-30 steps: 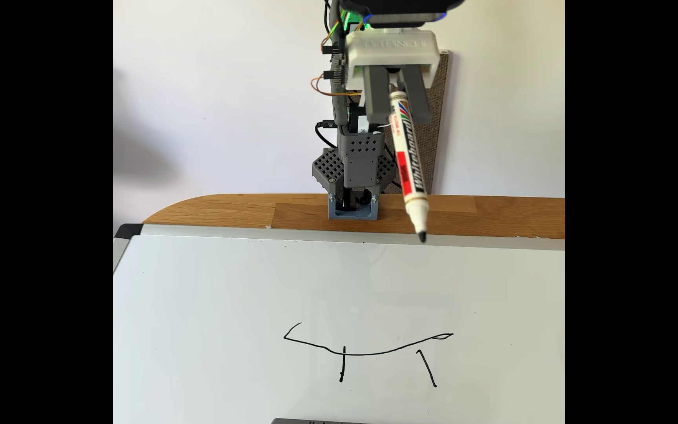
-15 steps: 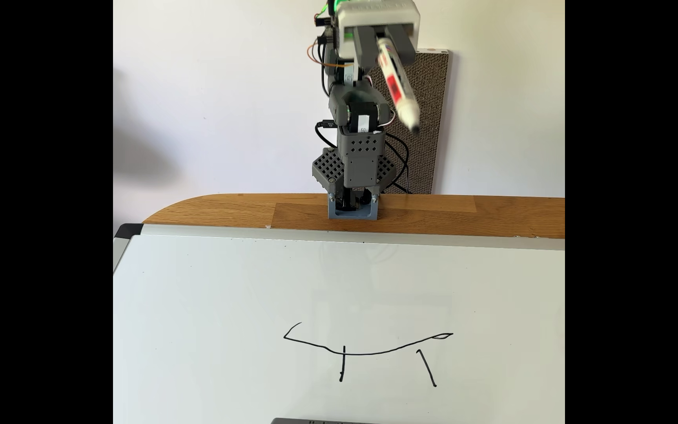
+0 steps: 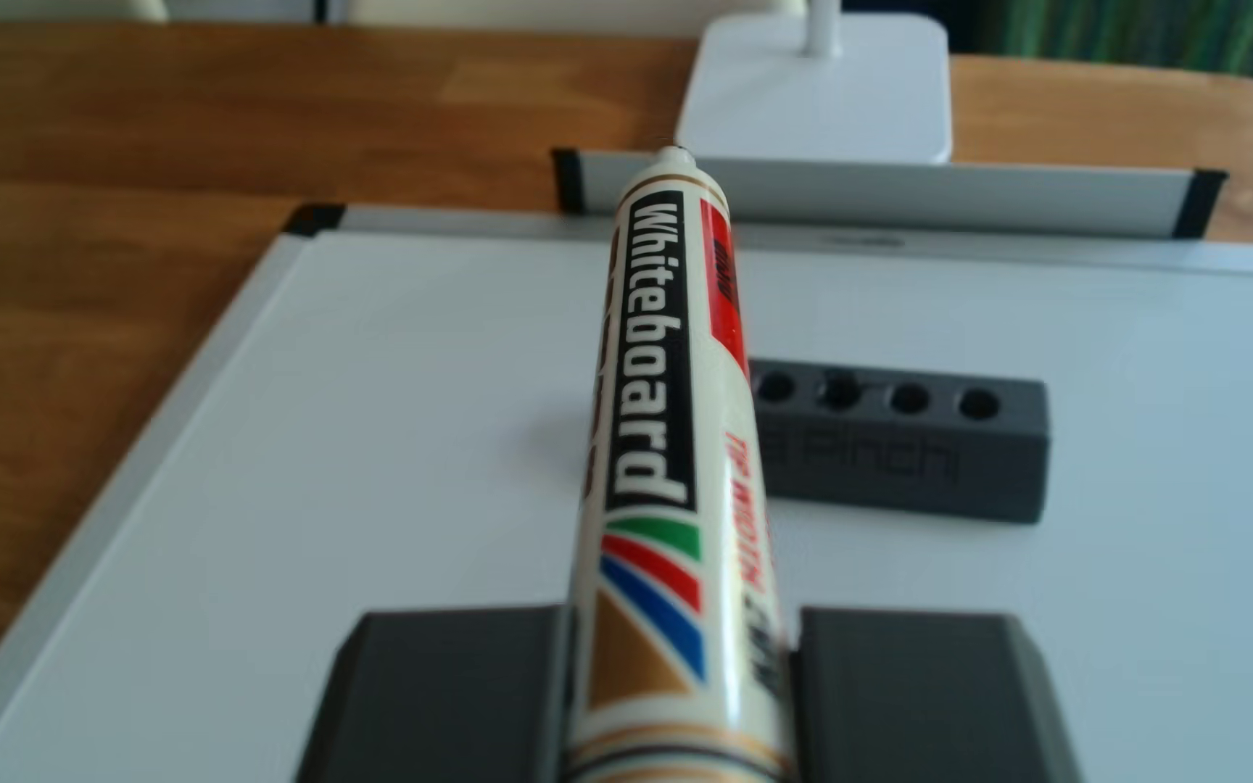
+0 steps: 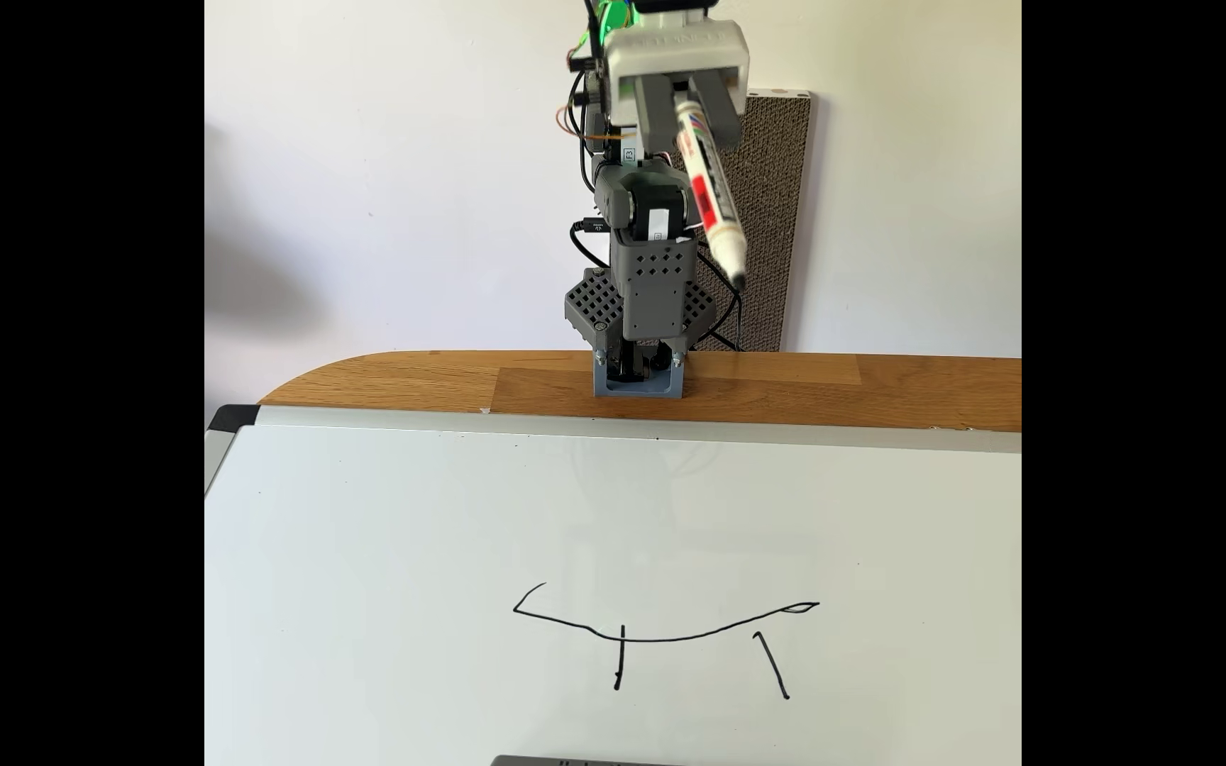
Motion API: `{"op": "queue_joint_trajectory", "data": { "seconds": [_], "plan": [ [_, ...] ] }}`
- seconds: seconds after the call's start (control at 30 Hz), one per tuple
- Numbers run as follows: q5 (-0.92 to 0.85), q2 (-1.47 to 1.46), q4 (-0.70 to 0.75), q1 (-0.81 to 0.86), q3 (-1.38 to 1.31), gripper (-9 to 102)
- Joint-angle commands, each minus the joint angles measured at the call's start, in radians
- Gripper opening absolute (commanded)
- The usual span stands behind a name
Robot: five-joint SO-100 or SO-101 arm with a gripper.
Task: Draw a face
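The face point(image 4: 662, 638) is a thin black drawing on the whiteboard point(image 4: 411, 545): a long shallow curve with two short strokes below it. High above the board's far edge, near the arm's base, my gripper point(image 4: 691, 143) is shut on a whiteboard marker point(image 4: 709, 191). The marker points down and to the right, its black tip in the air far from the board. In the other view the marker point(image 3: 653, 391) runs up the middle, clamped between my grey fingers point(image 3: 450, 693), and my gripper point(image 3: 684, 625) hangs above the whiteboard point(image 3: 382, 421).
A grey block with several holes and engraved lettering point(image 3: 910, 459) lies on the board; its edge point(image 4: 573, 759) shows at the bottom of the fixed view. Beyond the board's pen tray point(image 3: 910, 197) stands a white lamp base point(image 3: 819, 90). A wooden table point(image 4: 411, 383) surrounds the board.
The arm moved the marker back from the board's far edge towards its base, then dropped it slightly. The drawing is unchanged.
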Motion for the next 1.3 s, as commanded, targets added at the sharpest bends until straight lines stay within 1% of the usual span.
{"op": "queue_joint_trajectory", "data": {
  "seconds": [0.0,0.1,0.23,0.3,0.83,0.9,0.97,1.13,1.27],
  "plan": [
    [-0.002,0.064,0.005,0.005,-0.052,-1],
    [0.003,0.064,0.012,0.017,-0.066,-1],
    [0.006,0.064,0.094,0.008,-0.140,-1],
    [0.006,0.064,0.107,0.012,-0.153,-1],
    [0.005,0.064,0.107,0.006,-0.147,0],
    [0.006,0.064,0.107,0.006,-0.147,4],
    [0.006,0.064,0.109,0.006,-0.150,11],
    [0.006,0.066,0.110,0.014,-0.160,36],
    [0.003,0.069,0.104,0.017,-0.161,50]
  ]
}}
